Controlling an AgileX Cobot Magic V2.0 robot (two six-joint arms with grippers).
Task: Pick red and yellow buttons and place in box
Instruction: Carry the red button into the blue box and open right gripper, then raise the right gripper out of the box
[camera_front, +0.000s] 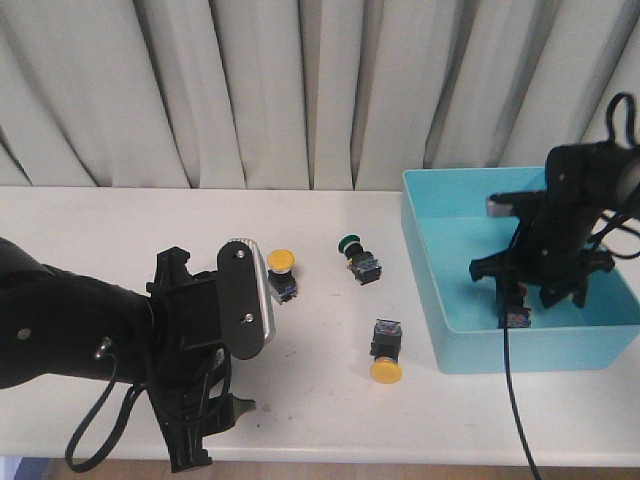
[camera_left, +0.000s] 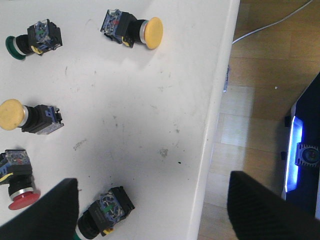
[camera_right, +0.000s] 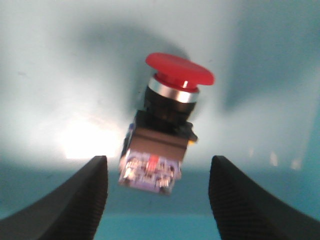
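A: Status? Biggest first.
B: Worktop (camera_front: 330, 400) fills the lower frame; box (camera_front: 440, 330) at right. Right end effector (camera_front: 520, 300) is inside the box, spread, w/ a red button (camera_right: 167, 132) lying loose between its fingers, so one's delivered.
A: Left side?
B: Left end effector (camera_left: 150, 210) hangs lower left, spread, empty.
A: What's left?
B: Two yellow buttons (camera_front: 386, 352) (camera_front: 283, 271) mid-frame, plus another red button (camera_left: 18, 178) in the left wrist view. Green button (camera_front: 358, 258) stays.

Two matte black arms, left claw (camera_front: 215, 425) with blocky housing, oval black-and-silver plate with small screws, looped black cable beneath, right claw (camera_front: 530, 295) dark and angular, black cable trailing down, ribbed black fingers (camera_right: 82, 200) on both wrists
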